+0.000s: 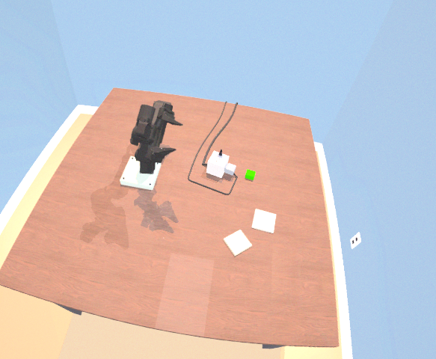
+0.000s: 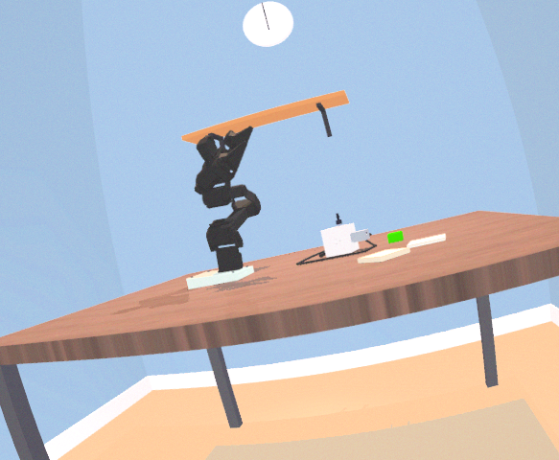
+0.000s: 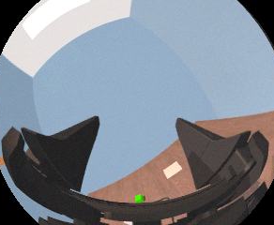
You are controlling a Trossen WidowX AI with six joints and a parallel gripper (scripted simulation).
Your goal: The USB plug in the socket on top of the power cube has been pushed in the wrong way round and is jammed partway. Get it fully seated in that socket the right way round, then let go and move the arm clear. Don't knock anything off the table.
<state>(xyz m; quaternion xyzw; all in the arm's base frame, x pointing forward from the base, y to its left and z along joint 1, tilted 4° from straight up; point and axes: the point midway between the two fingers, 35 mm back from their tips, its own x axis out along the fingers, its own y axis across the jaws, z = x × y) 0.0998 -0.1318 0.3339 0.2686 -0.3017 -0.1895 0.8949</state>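
Note:
A white power cube point(image 1: 215, 165) point(image 2: 337, 241) stands on the brown table point(image 1: 94, 232) point(image 2: 318, 302), right of the arm. A small black USB plug point(image 1: 220, 152) point(image 2: 338, 218) sticks up from the socket on its top. A grey plug point(image 1: 230, 168) point(image 2: 360, 235) sits in the cube's side. Black cables point(image 1: 210, 134) run from the cube to the table's far edge. My gripper point(image 1: 177, 136) point(image 2: 244, 132) point(image 3: 139, 122) is open and empty. It is raised high above the arm's base, well left of the cube, and points out over the table.
A small green cube point(image 1: 250, 175) point(image 2: 394, 236) point(image 3: 139, 198) lies just right of the power cube. Two flat white pads point(image 1: 264, 221) point(image 1: 237, 241) lie nearer the front. The arm's white base plate point(image 1: 132, 181) is at the left. A wall shelf point(image 2: 279, 113) hangs behind the arm.

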